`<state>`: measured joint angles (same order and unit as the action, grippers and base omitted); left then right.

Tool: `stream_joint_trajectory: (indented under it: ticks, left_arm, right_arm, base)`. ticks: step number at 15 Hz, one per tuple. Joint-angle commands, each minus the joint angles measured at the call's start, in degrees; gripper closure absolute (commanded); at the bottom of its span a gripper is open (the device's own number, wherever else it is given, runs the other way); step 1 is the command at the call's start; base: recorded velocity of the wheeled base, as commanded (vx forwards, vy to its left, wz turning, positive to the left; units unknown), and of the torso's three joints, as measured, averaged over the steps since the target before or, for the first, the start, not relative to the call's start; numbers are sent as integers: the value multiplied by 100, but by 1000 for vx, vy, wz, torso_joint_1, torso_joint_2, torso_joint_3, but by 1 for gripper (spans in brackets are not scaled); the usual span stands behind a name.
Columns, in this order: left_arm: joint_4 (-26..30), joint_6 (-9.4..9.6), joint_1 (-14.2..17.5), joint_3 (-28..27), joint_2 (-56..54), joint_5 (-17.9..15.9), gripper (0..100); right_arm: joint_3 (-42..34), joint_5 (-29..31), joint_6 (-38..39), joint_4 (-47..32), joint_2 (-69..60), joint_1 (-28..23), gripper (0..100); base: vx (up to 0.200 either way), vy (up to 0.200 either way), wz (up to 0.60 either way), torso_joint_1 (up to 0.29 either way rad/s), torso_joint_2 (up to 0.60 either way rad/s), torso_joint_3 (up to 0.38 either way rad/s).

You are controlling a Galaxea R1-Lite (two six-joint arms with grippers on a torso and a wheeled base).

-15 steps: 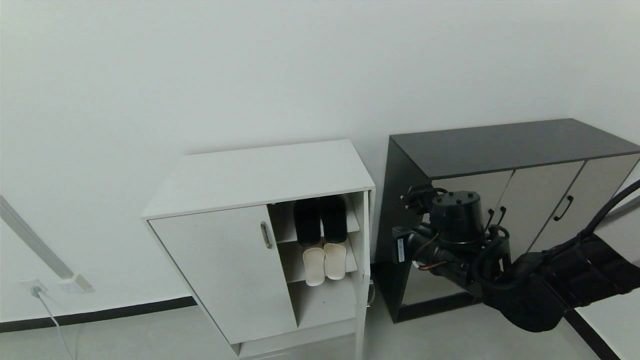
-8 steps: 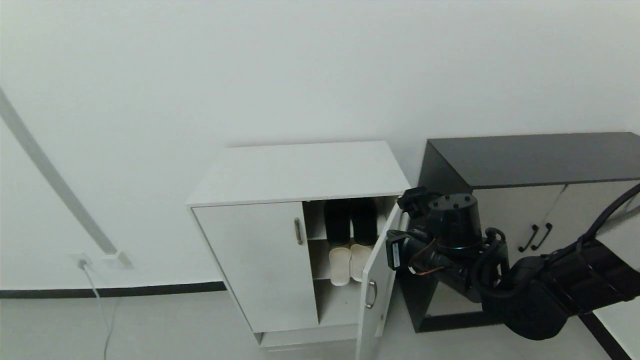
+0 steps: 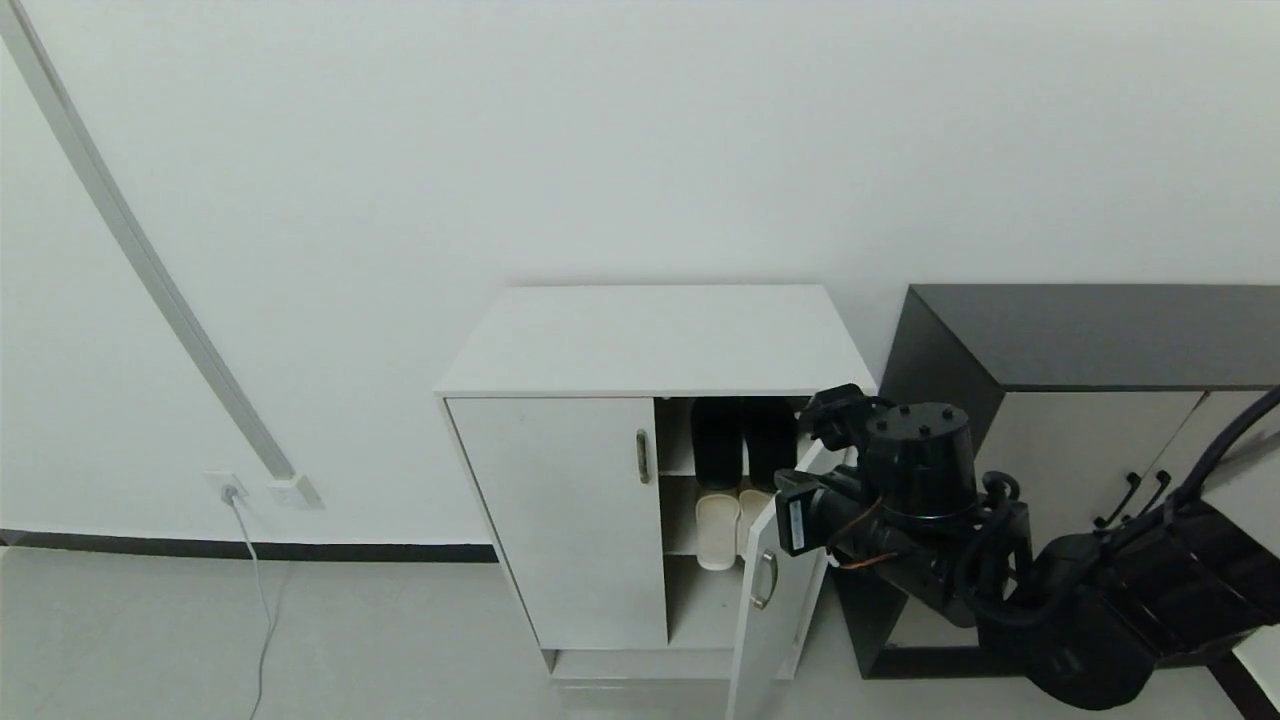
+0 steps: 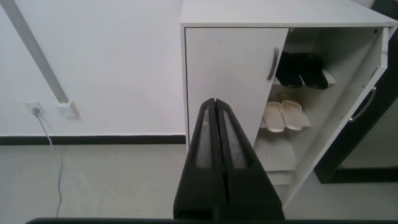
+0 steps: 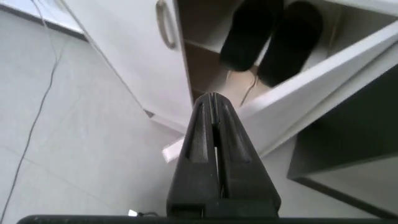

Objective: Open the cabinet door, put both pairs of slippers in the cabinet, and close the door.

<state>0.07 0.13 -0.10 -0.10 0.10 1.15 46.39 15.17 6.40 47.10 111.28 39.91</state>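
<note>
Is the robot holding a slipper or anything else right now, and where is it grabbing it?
Nothing is held. The left tool and the right tool are both shut on empty air.

head: high, well back, down onto white two-door cabinet [image 3: 650, 340] | left wrist: behind left gripper [image 4: 214, 107], facing cabinet front | right wrist: behind right gripper [image 5: 213, 99], close | shared: cabinet's open half

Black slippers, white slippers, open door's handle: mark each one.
black slippers [image 3: 718, 440], head view, on the left slipper's upper.
white slippers [image 3: 716, 518], head view, on the left slipper's middle.
open door's handle [image 3: 765, 580], head view, middle of the bar.
</note>
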Motion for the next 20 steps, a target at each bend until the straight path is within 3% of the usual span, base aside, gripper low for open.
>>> stream_joint_trajectory:
  ticks: [1,5,9,20]
  left_arm:
    - [1,4,1,1,-1,0,100]
    - [1,4,1,1,8,-18,100]
    - [1,-5,1,1,-1,-18,100]
    - [1,-5,1,1,8,-18,100]
  right_arm:
    - [-112,109,-7,-26,-264,-36,100]
    - [-754,189,2,-395,-985,-142,100]
    - [-1703,189,63,-281,-1328,-142,100]
    - [-1316,171,239,-35,-53,96,100]
  base:
    - [0,0,0,0,0,0]
    - [0,0,0,0,0,0]
    - [150,0,0,-3,2,3]
    - [0,0,0,0,0,0]
